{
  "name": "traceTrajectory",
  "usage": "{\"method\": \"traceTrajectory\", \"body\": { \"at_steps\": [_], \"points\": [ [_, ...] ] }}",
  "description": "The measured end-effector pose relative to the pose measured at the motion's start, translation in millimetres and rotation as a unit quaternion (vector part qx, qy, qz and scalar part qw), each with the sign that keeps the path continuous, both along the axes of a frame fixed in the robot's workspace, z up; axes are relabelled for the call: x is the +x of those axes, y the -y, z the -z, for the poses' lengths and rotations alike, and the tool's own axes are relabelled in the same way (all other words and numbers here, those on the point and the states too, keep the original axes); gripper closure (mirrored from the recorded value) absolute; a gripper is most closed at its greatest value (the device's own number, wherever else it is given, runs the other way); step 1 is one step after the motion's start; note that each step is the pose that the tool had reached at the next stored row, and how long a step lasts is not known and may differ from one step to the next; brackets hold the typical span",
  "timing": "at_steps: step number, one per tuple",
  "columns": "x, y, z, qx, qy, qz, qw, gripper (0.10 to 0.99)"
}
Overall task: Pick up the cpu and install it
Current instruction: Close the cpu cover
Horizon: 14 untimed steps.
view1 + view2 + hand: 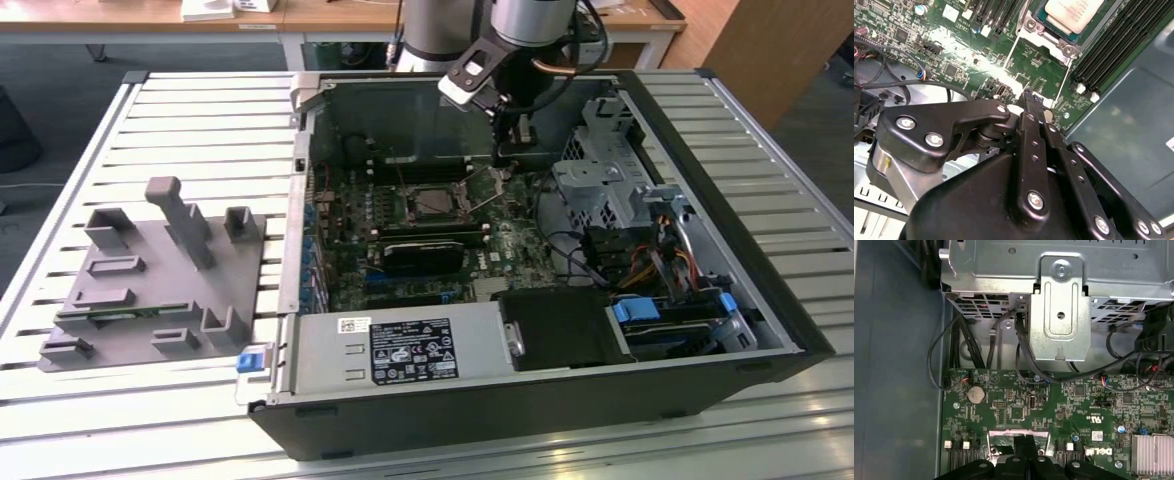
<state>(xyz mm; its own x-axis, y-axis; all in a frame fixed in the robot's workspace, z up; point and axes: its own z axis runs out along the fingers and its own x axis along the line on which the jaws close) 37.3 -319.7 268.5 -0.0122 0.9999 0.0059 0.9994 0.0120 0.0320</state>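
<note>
Second wrist view: the gripper point(1030, 98) has its fingers pressed together with nothing between them, over the green motherboard point(954, 55). Just beyond lies the cpu point(1074, 11), seated in its socket frame point(1069, 48). Farther off, a printed label point(414, 352) marks the power supply point(334, 362).

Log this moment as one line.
black gripper: shut, low over green motherboard | silver-grey square cpu: lying in metal-framed socket, apart from gripper | black computer case: side open
</note>
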Motion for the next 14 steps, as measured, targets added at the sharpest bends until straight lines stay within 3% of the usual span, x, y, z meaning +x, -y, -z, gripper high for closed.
{"method": "traceTrajectory", "body": {
  "at_steps": [3, 4, 14],
  "points": [
    [0.9, -1.2, 2.4, 0.0001, 0.0000, 0.001, 1.0000, 0.980],
    [4.8, -4.0, 10.2, 0.0000, 0.0000, 0.001, 1.0000, 0.980],
    [11.6, -5.0, 10.9, 0.0001, -0.0003, 0.001, 1.0000, 0.980]
  ]
}}
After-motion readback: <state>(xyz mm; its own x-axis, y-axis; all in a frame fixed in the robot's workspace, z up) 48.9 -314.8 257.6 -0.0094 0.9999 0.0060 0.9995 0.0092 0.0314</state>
